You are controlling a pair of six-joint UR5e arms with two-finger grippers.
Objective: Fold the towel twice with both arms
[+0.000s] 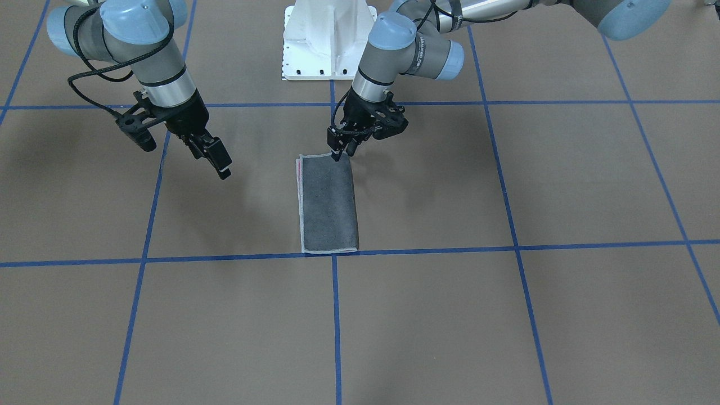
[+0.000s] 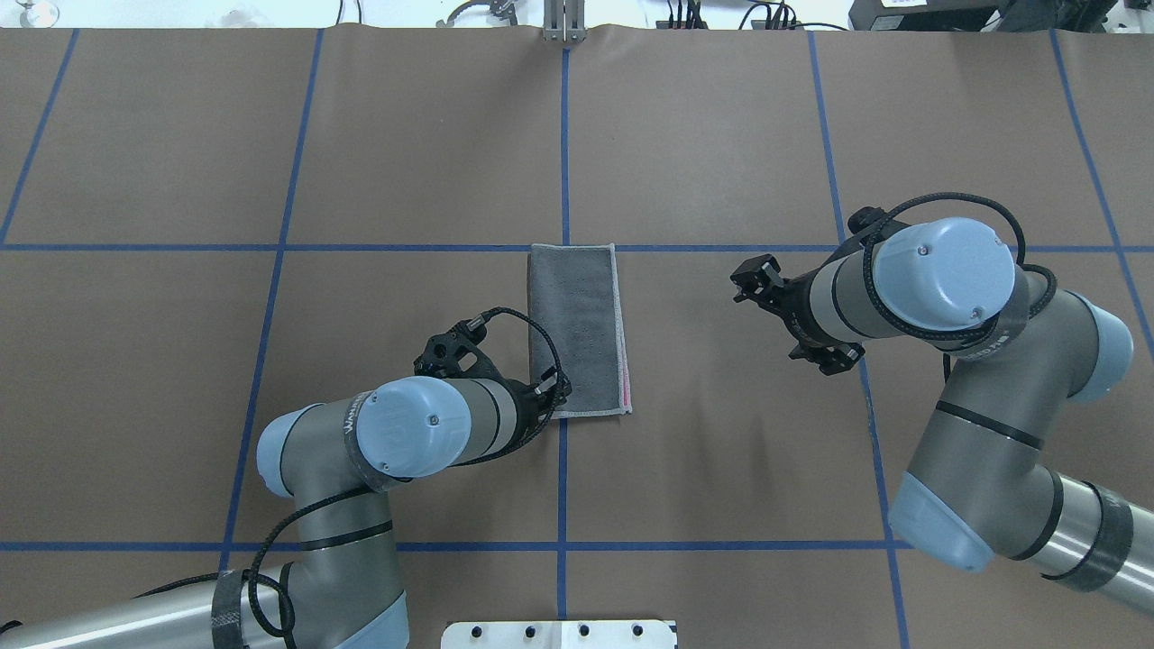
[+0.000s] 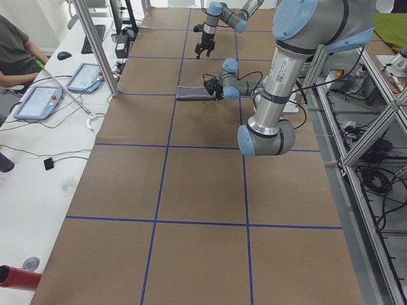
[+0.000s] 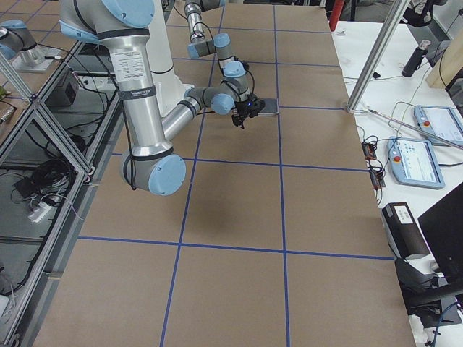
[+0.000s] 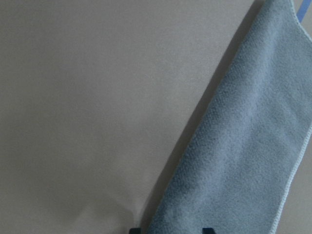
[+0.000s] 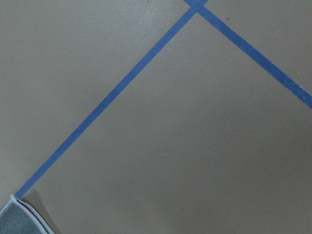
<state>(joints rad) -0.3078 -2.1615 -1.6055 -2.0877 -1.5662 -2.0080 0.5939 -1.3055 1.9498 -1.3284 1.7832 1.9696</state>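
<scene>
The bench (image 2: 721,135) wears a brown covering crossed by blue tape lines (image 2: 563,135). Beside it runs a white worktop (image 3: 25,184) carrying 2 tablets (image 3: 37,101), with a person (image 3: 16,51) seated there. Aluminium posts (image 3: 95,44) stand at its edge; cables (image 4: 47,177) lie under a metal frame (image 4: 61,141).

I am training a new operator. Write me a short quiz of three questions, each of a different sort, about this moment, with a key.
1. True or false: the towel lies with its pink face up.
2. Where is the left gripper? A. at the towel's corner nearest the robot; B. at the towel's far end; C. away from the towel.
3. Fill the gap: the ___ gripper hangs over bare table, apart from the towel.
Key: 1 false, the grey face is up. 2 A. 3 right: the right gripper.
</scene>
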